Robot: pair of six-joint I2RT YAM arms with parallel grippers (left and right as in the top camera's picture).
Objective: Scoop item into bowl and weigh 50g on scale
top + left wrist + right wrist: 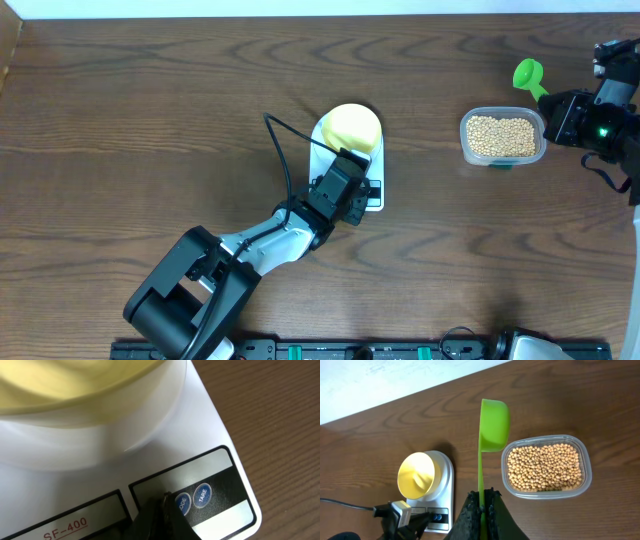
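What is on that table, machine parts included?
round pale yellow bowl: one, yellow, on the scale, looks empty
white digital kitchen scale: one, white, mid-table
clear rounded-rectangular plastic tub: one, clear, by the right arm
small round tan beans: many, tan, in the tub
green plastic scoop: one, green, beside the tub, held
brown wooden table: one, brown, under everything
left arm: one, black and white, jaws shut at the scale's buttons
right arm: one, black, jaws shut on the scoop's handle

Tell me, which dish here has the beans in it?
The clear plastic tub, full of tan beans. The pale yellow bowl on the white scale is empty, and so is the green scoop in the right gripper.
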